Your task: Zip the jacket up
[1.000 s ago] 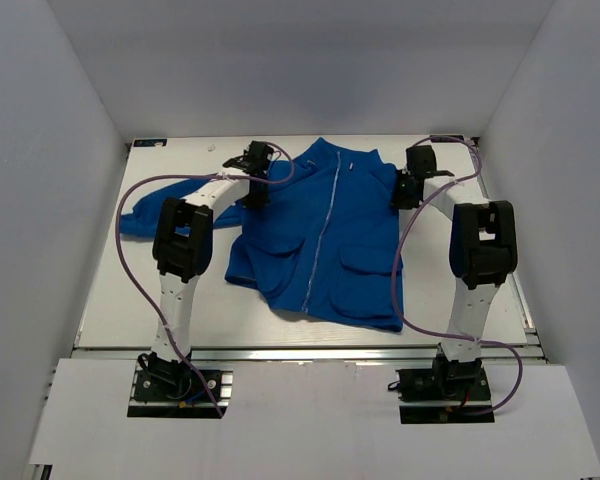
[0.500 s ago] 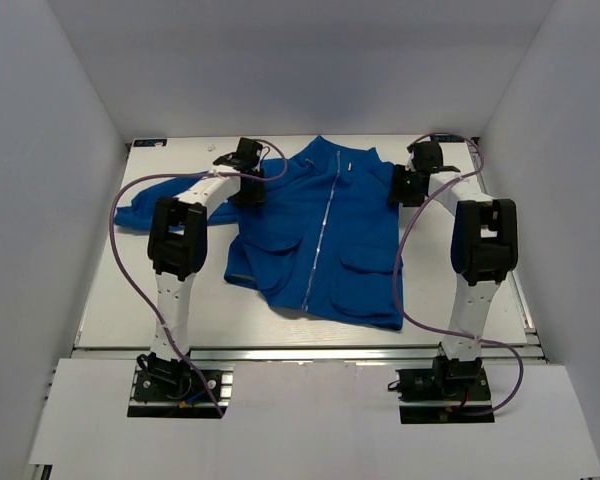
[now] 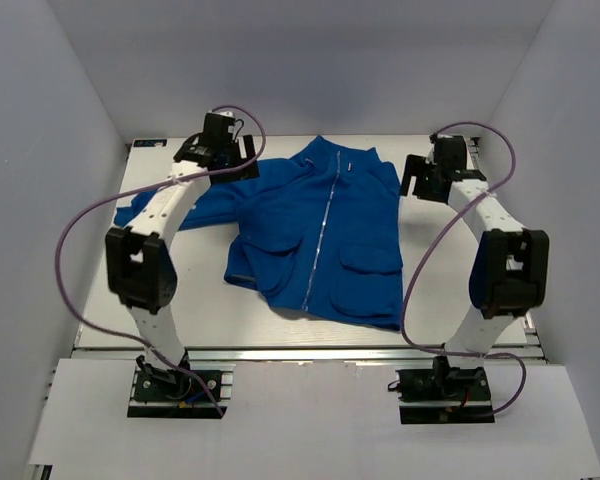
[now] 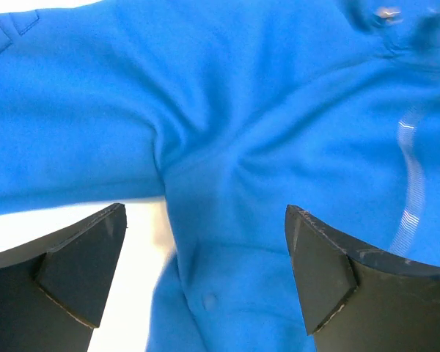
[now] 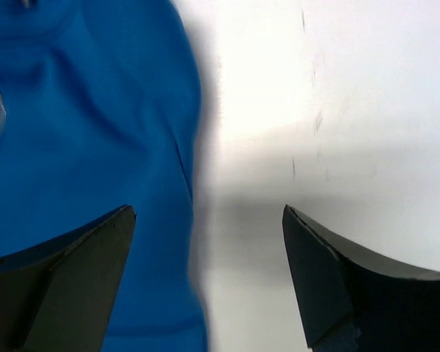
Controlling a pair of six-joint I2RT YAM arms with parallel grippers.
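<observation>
While lying flat, jacket [image 3: 355, 225] — collar [image 3: 342, 153] far, hem [image 3: 325, 310] near

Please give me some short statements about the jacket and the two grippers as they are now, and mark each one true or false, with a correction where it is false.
1. The jacket lies spread out on the table with its front side up. True.
2. The left gripper is shut on a sleeve. False: its fingers stand wide apart over the blue fabric and hold nothing.
3. The right gripper is open, with the jacket's edge and bare table between its fingers. True.
4. The zipper runs along one sleeve. False: it runs down the centre of the front, from the collar toward the hem.
</observation>
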